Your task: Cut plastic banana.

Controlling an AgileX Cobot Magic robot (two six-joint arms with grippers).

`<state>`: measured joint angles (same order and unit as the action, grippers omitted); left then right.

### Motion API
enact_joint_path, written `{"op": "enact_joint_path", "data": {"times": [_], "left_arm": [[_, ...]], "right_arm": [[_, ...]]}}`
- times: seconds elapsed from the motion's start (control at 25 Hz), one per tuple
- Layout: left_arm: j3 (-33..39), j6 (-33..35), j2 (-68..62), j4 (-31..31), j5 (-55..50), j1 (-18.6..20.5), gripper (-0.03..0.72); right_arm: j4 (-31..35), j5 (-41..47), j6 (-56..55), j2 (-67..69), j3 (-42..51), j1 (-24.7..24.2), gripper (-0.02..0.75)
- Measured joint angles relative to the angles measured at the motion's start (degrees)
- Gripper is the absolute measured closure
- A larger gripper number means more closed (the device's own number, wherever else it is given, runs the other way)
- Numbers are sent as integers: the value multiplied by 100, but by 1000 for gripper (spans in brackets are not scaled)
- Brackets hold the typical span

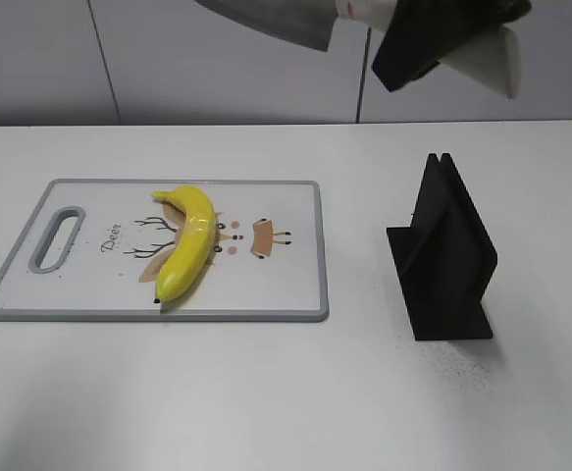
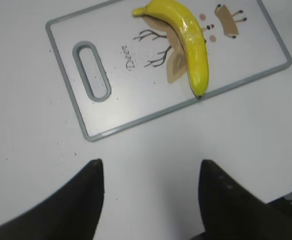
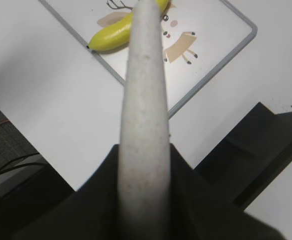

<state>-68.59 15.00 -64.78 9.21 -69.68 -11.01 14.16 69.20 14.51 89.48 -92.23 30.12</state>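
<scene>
Lying whole and uncut, the plastic banana (image 1: 187, 245) rests at a slant near the middle of the cutting board (image 1: 286, 294), its stem end toward the far edge and its dark tip right at the near rim. The board sits flat on the white worktop (image 1: 286, 392), handle slot to the left.

The right tool (image 3: 144, 165) is clamped on a knife (image 3: 143, 90), held high above the worktop with the blade running out over the banana in the right wrist view. The left tool (image 2: 151, 190) hangs above the bare worktop just off the board's near edge, its fingers spread wide and holding nothing. An empty black knife stand (image 1: 447, 255) is upright to the right, well apart from the board.

Assessment: the cut has not begun; the step in hand is carrying the knife to the black stand. Any later cut should cross the banana squarely at mid-length, not along the curve, or the blade may skid off the glossy skin. Steadying one end with the free left tool, clear of the cut line, would stop the banana rolling or the board sliding.
</scene>
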Motion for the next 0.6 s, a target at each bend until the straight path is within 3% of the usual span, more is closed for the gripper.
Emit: {"op": "enact_joint_path", "data": {"times": [0.6], "left_arm": [[2672, -63, 3244, 59, 568, 0, 111]], "right_arm": [[-55, -280, -861, -1224, 1901, 0, 554]]}}
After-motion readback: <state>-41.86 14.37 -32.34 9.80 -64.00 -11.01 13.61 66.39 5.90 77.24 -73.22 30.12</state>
